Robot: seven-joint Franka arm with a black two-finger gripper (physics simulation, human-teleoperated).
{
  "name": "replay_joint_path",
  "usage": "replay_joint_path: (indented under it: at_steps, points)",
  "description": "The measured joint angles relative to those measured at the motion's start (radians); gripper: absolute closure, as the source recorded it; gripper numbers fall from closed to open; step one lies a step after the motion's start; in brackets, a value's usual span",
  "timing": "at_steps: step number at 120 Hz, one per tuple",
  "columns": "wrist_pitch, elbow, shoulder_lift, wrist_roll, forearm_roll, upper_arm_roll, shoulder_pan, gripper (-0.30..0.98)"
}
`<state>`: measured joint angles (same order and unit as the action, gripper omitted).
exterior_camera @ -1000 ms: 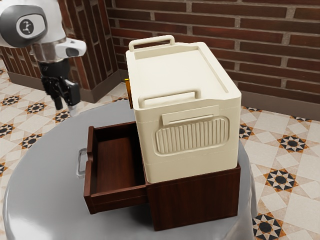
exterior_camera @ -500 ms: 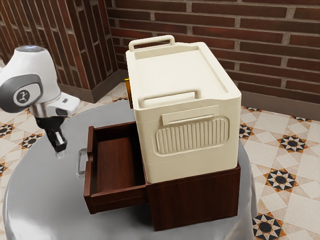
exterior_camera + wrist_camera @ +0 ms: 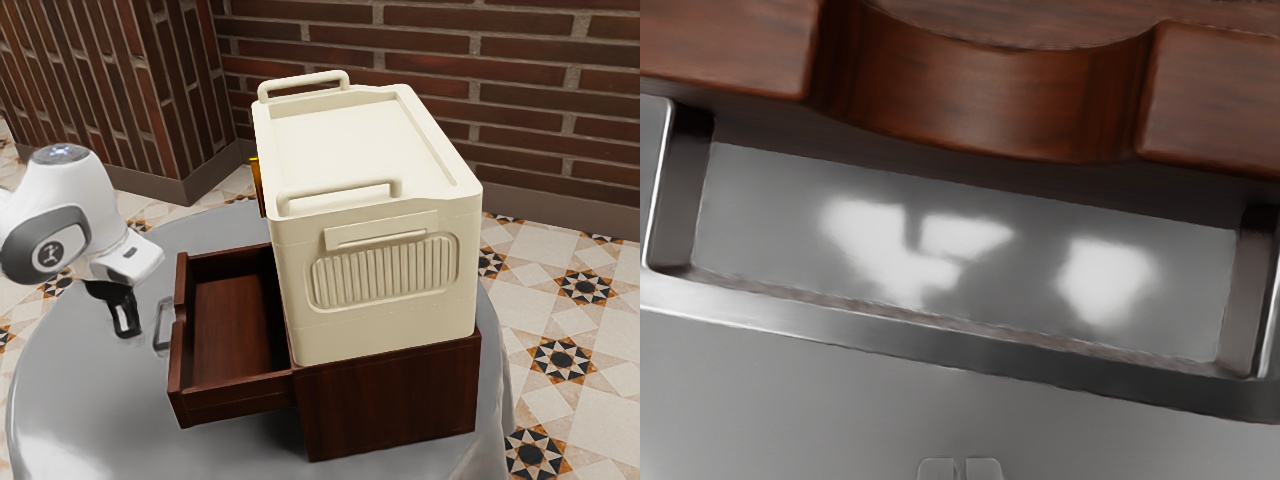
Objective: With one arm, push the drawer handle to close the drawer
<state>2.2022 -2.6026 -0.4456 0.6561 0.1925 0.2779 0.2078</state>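
Black and low over the table, the gripper (image 3: 127,328) is just to the exterior view's left of the metal drawer handle (image 3: 161,328), with a small gap between them. The dark wooden drawer (image 3: 236,325) stands pulled out of its cabinet (image 3: 395,398). In the wrist view, the handle (image 3: 940,340) crosses in front of the drawer's notched front (image 3: 980,105). The tips of the gripper (image 3: 960,469) sit side by side, shut, at that view's lower edge, on the handle's outer side. Nothing is held.
A large cream box (image 3: 375,225) with two top handles rests on the cabinet. Behind it a yellow object (image 3: 256,183) peeks out. The round grey table (image 3: 90,420) extends around the cabinet, with brick walls beyond.
My hand has come down toward the table and closer to the handle, moving toward the exterior view's lower edge. The drawer has stayed where it was, pulled out.
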Motion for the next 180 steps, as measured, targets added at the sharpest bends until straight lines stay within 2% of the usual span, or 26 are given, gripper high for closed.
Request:
replay_joint_path:
  at_steps: [39,119,165,180]
  points:
    - [0.091,0.018,0.065,0.107,-0.027,-0.01,0.035,0.78]
    - [0.246,0.109,0.21,0.248,-0.205,-0.066,0.107,0.79]
    - [0.288,0.205,0.307,0.296,-0.324,-0.15,0.106,0.78]
    - [0.28,0.212,0.3,0.318,-0.36,-0.161,0.08,0.76]
